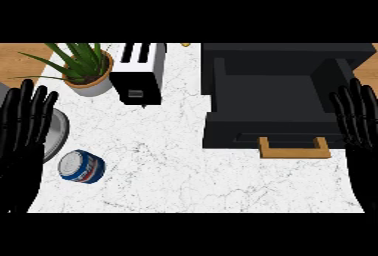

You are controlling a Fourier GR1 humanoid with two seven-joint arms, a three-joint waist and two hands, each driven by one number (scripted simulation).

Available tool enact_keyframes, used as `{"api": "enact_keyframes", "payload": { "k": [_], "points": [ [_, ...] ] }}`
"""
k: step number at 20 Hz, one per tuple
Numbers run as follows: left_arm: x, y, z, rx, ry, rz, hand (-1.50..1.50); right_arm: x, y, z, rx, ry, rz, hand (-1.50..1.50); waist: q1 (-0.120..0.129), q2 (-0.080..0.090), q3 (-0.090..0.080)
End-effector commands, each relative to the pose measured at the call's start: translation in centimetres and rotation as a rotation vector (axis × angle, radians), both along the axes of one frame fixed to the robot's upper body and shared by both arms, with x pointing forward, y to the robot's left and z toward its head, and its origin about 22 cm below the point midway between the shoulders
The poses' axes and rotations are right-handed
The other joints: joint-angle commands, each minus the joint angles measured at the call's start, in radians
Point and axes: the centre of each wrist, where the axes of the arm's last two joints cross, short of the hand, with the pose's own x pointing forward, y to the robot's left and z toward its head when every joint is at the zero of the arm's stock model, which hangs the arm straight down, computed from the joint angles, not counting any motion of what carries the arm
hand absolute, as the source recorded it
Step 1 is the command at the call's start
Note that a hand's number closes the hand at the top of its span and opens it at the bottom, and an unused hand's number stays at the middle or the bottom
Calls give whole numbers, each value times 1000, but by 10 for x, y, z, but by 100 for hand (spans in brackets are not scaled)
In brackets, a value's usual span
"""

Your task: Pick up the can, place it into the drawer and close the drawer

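Resting at the view's left edge, the left hand (22, 140) stands open with its fingers straight and pointing up, holding nothing. The right hand (359, 130) shows at the right edge in the same pose, fingers straight and empty, in front of the right side of the black drawer unit (284, 55).

Just beside the left hand, the can (81, 166) sits on the white marble counter (184, 175). It has a blue, red and white label and stands upright, its silvery top showing. A round grey object (57, 131) above it is partly hidden by the left hand.

The drawer (266, 95) is pulled open, well apart from the can, its wooden handle (294, 148) facing the robot. Farther back stand a white toaster (139, 75) and a potted plant (88, 67).
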Motion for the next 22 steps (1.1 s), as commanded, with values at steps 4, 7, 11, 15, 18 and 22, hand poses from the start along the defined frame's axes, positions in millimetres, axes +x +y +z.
{"api": "enact_keyframes", "payload": {
  "k": [4,7,11,15,18,22],
  "points": [
    [-4,7,0,-26,-12,-520,-150,3,-2,10,17,-50,-23,-150,-1,-11,6],
    [-18,26,-25,127,315,-608,-150,-1,-6,-25,91,188,-127,-150,2,-2,8],
    [-29,73,-15,144,373,-673,-150,-10,-11,-17,88,237,-138,-150,8,-11,8],
    [-31,115,-9,146,387,-686,-150,-24,-11,-17,81,252,-127,-150,1,-11,9],
    [-33,130,-2,154,395,-693,-150,-37,-26,-15,78,267,-137,-150,-3,-11,10],
    [-34,146,-4,104,411,-665,-150,-31,-38,-30,72,259,-136,-150,-2,-10,10]
  ]
}}
